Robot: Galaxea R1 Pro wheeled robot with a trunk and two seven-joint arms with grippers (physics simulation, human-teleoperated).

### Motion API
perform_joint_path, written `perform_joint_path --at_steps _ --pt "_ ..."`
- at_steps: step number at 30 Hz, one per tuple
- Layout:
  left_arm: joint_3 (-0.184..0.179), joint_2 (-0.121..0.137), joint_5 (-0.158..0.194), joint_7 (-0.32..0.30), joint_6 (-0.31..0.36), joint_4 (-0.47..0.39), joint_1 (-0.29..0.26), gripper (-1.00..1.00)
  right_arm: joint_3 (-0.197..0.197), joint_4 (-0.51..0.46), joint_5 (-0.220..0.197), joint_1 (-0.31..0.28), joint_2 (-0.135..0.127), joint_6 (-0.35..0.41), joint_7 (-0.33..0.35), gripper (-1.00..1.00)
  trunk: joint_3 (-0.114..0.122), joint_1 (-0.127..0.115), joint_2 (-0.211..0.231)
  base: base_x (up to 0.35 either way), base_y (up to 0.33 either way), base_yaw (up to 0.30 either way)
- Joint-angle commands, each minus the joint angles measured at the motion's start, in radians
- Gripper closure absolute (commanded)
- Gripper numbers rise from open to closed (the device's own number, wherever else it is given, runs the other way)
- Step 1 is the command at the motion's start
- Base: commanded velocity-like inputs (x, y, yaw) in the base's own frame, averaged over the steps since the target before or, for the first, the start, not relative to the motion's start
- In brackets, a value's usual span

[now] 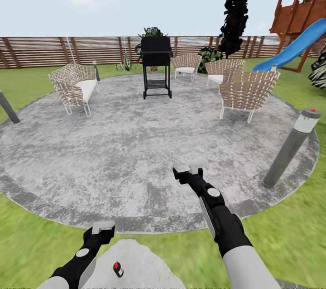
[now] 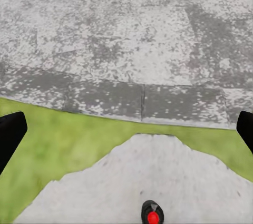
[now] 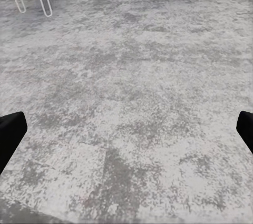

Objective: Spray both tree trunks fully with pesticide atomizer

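I stand in the garden at the near edge of a round grey stone patio (image 1: 117, 144) set in green lawn (image 1: 294, 239). The pesticide atomizer and a tall dark tree are in view; the pesticide is out of view. My left gripper (image 1: 103, 227) hangs low over the patio's border and grass, open and holding nothing; its dark fingers (image 2: 10, 134) sit far apart. My right gripper (image 1: 189, 170) reaches further out over the paving, also open and holding nothing, with its fingers (image 3: 10, 137) spread wide.
A black grill cart (image 1: 156, 67) stands mid-patio among several wicker chairs (image 1: 248, 92). A grey bollard light (image 1: 292, 146) leans at the right. A brown slat fence (image 1: 45, 51), a thin dark tree (image 1: 235, 8) and a playset with blue slide (image 1: 294, 46) lie behind. The small red-dotted dark atomizer (image 1: 117, 269) sits on a pale surface below me.
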Motion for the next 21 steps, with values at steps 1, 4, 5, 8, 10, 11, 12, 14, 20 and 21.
perform_joint_path --at_steps 1,4,5,8,10,11,12,14,20,21 --pt "0.001 0.0 0.002 0.001 -0.003 0.001 0.0 -1.0 -0.001 -0.002 0.01 0.0 0.001 0.005 0.005 -1.0 -0.006 0.004 -0.008 0.0 0.0 -0.045" --pt "0.001 0.0 0.002 0.001 -0.003 0.001 -0.001 -1.0 -0.001 -0.002 0.01 0.0 0.001 0.005 0.005 -1.0 -0.02 0.015 -0.029 0.0 0.0 -0.1" --pt "0.001 0.0 0.002 0.001 -0.003 0.001 -0.001 -1.0 -0.001 -0.002 0.01 0.0 0.001 0.005 0.005 -1.0 -0.024 0.019 -0.036 0.0 0.0 -0.141" --pt "0.0 0.0 0.003 0.001 -0.003 0.001 -0.001 -1.0 -0.001 -0.002 0.01 0.0 0.001 0.005 0.005 -1.0 -0.038 0.031 -0.057 0.0 0.0 -0.169" --pt "0.001 0.0 0.002 0.001 -0.003 0.001 -0.001 -1.0 -0.001 -0.002 0.01 0.0 0.001 0.005 0.005 -1.0 -0.047 0.038 -0.071 0.0 0.0 -0.191" --pt "0.0 0.0 0.002 0.001 -0.003 0.001 -0.001 -1.0 -0.001 -0.002 0.01 0.0 0.001 0.005 0.005 -1.0 -0.051 0.042 -0.078 0.0 0.0 -0.197" --pt "0.0 0.0 0.002 0.001 -0.003 0.001 -0.001 -1.0 -0.001 -0.002 0.01 0.0 0.001 0.005 0.005 -1.0 -0.056 0.046 -0.085 0.0 0.0 -0.198" --pt "0.0 0.0 0.002 0.001 -0.003 0.001 -0.001 -1.0 -0.001 -0.002 0.01 0.0 0.001 0.005 0.005 -1.0 -0.065 0.054 -0.099 0.0 0.0 -0.198" --pt "0.001 0.0 0.002 0.001 -0.003 0.001 -0.001 -1.0 0.0 -0.002 0.01 0.0 0.001 0.005 0.004 -1.0 -0.091 0.077 -0.141 0.0 0.0 -0.163" --pt "0.001 0.0 0.002 0.001 -0.003 0.001 -0.001 -1.0 0.0 -0.002 0.01 0.0 0.001 0.005 0.004 -1.0 -0.096 0.08 -0.148 0.0 0.0 -0.077"
